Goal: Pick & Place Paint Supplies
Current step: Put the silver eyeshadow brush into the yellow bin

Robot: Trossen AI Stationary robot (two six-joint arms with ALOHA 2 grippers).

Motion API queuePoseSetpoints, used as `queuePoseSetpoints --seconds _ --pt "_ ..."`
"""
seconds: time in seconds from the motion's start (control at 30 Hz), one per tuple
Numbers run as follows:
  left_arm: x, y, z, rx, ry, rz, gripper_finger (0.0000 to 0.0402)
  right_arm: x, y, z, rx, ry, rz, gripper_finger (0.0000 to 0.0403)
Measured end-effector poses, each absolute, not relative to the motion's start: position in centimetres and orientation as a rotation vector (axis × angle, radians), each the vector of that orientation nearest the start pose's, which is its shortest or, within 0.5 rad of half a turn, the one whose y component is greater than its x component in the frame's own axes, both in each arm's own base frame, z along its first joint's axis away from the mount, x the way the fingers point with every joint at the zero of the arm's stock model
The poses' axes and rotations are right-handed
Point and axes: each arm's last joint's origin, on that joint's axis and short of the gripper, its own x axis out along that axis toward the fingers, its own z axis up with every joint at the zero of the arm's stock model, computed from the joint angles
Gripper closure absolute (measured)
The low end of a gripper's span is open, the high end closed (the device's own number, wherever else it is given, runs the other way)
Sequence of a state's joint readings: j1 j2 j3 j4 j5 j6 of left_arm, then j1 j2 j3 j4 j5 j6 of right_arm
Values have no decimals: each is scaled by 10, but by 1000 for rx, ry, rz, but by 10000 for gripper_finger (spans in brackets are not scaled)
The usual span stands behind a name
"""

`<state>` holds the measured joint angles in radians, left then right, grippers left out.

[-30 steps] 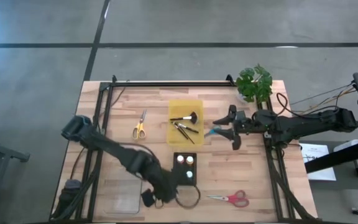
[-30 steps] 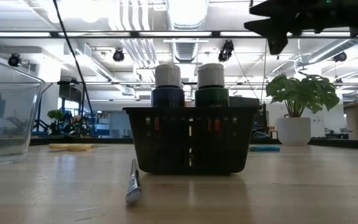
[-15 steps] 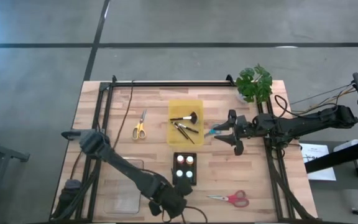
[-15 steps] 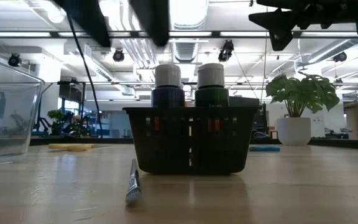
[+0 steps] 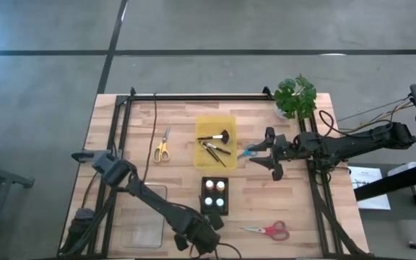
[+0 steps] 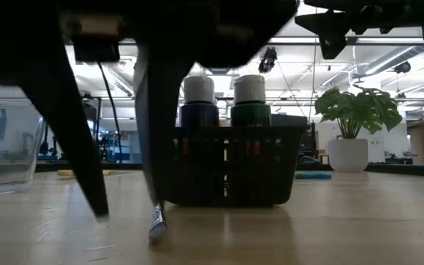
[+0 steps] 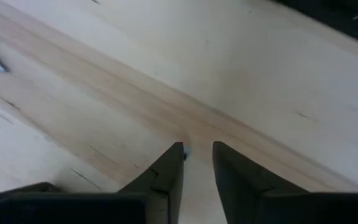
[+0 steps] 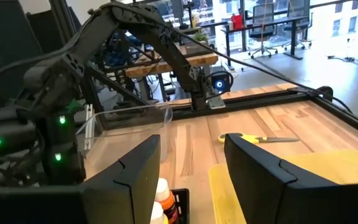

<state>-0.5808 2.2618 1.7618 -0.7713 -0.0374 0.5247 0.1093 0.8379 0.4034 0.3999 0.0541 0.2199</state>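
Observation:
A black basket near the table's middle holds several paint bottles. Thin paintbrushes and a broad black-bristled brush lie in a yellow tray behind it. One thin brush lies on the wood in front of the basket. My left gripper points down close over the table by this brush, open by a narrow gap with bare wood between its fingers. Whether a finger touches the brush does not show. My right gripper hangs level and open above the table's right side, with nothing between its fingers.
A clear container stands at the near left. Yellow scissors lie left of the tray and red scissors at the near right. A blue object lies under my right gripper. A potted plant stands at the far right.
My left gripper has come down steeply toward the table and a little toward its near edge. From high over the basket's near side it has arrived just above the wood beside the loose brush. The brush and the basket have stayed in place.

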Motion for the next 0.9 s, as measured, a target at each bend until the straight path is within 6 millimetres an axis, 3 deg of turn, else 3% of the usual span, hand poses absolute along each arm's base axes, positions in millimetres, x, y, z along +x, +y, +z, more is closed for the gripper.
queuePoseSetpoints --seconds 0.43,0.9 --pt "391 -251 147 837 1060 -768 325 186 19 247 214 44 55 224" --pt "392 -240 124 820 1093 -798 325 187 19 247 207 49 55 224"
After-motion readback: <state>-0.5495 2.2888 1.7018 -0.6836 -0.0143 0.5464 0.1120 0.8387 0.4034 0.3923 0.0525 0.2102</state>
